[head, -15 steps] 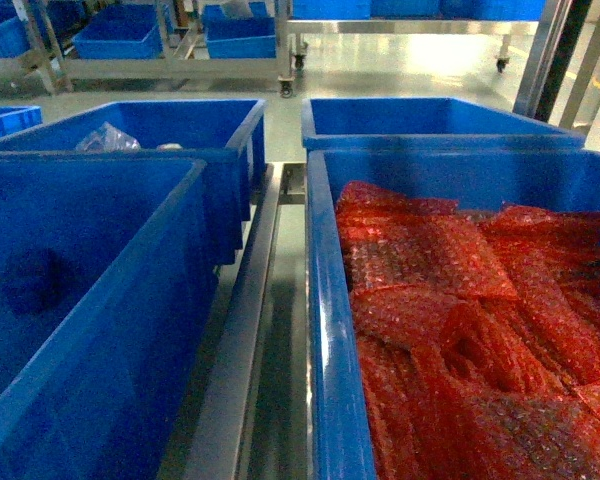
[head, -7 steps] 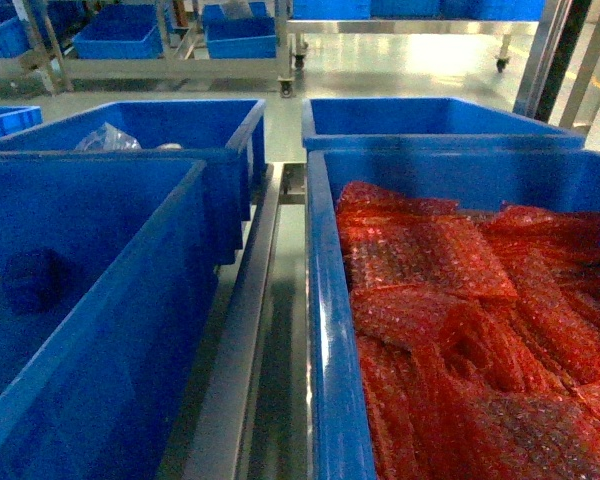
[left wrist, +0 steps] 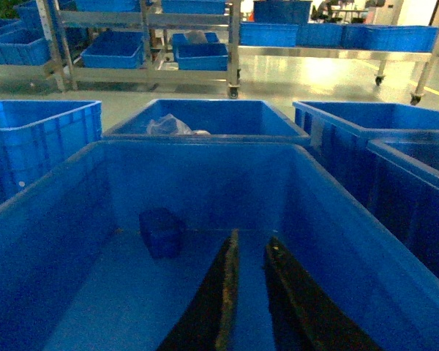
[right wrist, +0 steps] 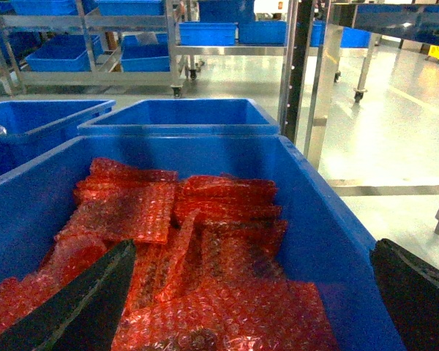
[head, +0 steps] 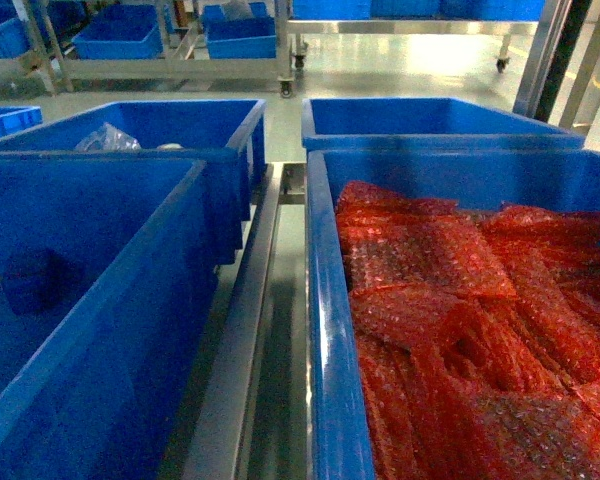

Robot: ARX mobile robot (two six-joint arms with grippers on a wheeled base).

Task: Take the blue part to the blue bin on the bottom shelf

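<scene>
The blue part (left wrist: 161, 232) is a small dark-blue piece lying on the floor of the blue bin (left wrist: 205, 148), close to its far wall. In the head view the blue part (head: 29, 281) shows deep inside the blue bin (head: 130, 250) at the left. My left gripper (left wrist: 252, 238) hangs inside this bin, to the right of the part and apart from it, its fingers a narrow gap apart with nothing between them. My right gripper (right wrist: 252, 248) stands wide open above the red bags. A bare steel rail (head: 242, 340) of the bottom shelf runs between the crates.
A like crate (head: 325, 330) full of red bubble-wrap bags (head: 450, 320) stands on the right. Two more blue crates sit behind, the left one (head: 180, 125) holding a clear plastic bag (head: 107, 138). Steel racks with blue bins (head: 240, 35) stand across the floor.
The blue part has not moved on the bin floor and looks the same. Nothing has moved in the head view.
</scene>
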